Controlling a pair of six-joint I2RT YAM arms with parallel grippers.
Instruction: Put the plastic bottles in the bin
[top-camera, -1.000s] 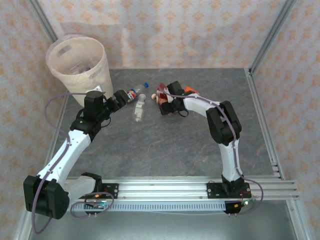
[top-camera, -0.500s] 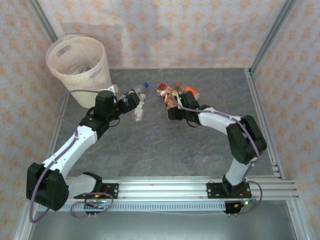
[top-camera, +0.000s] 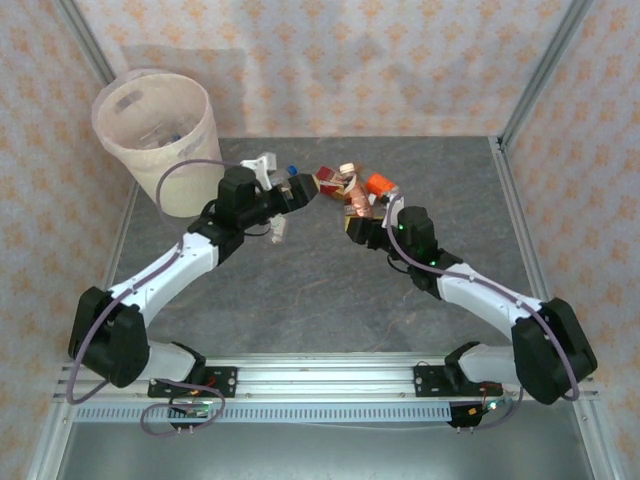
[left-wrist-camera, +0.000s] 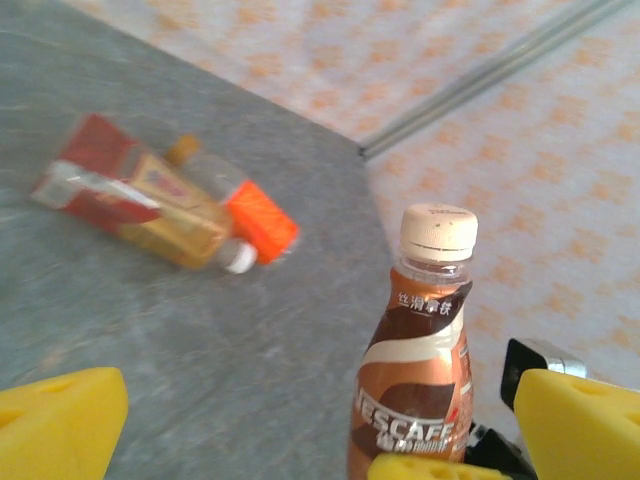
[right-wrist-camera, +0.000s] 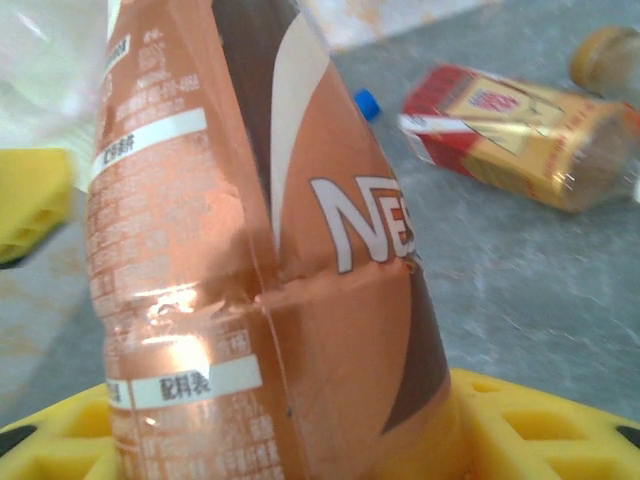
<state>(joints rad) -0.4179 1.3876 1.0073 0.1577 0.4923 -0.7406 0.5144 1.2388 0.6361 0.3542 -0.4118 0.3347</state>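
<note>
Both arms have moved over the table (top-camera: 330, 300) in the last second. The left arm has stretched right, away from the bin, and the right arm has dropped its elbow low and drawn back.

The right gripper (top-camera: 352, 215) pinches the brown coffee bottle (top-camera: 352, 195) low on its body, with its yellow pads (right-wrist-camera: 540, 420) pressed against the label. That bottle is held upright, long axis vertical, cream cap on top. Its base is clear of the table.

Just left of the coffee bottle is the left gripper (top-camera: 303, 190), fingers spread wide and holding nothing. Left of the coffee bottle and a little nearer, a clear bottle (top-camera: 280, 228) lies on its side, partly covered by the left arm.

Just behind the coffee bottle to the left, a red-labelled bottle (top-camera: 325, 181) lies flat. An orange-labelled bottle (top-camera: 380, 185) lies behind it to the right, and the left wrist view shows these two side by side. A blue cap (top-camera: 292, 170) shows behind the left gripper, the rest of its bottle hidden.

Far left of the coffee bottle, at the back corner, stands the bin (top-camera: 190, 160). Its contents are too small to make out.
</note>
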